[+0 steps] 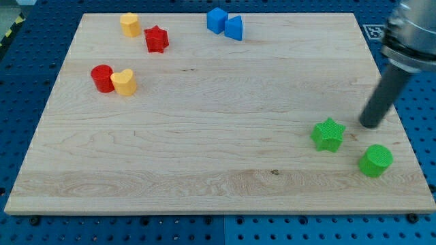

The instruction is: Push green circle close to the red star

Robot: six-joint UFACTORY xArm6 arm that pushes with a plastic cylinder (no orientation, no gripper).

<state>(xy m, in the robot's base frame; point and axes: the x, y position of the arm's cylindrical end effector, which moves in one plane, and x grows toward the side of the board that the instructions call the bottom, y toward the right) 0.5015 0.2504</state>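
Note:
The green circle sits near the board's bottom right corner. The red star lies far off at the view's top left. My tip rests on the board just above the green circle and to the right of a green star, touching neither.
A yellow block sits left of the red star. A red circle and a yellow heart touch at the left. Two blue blocks sit at the top middle. The wooden board ends close to the green circle's right.

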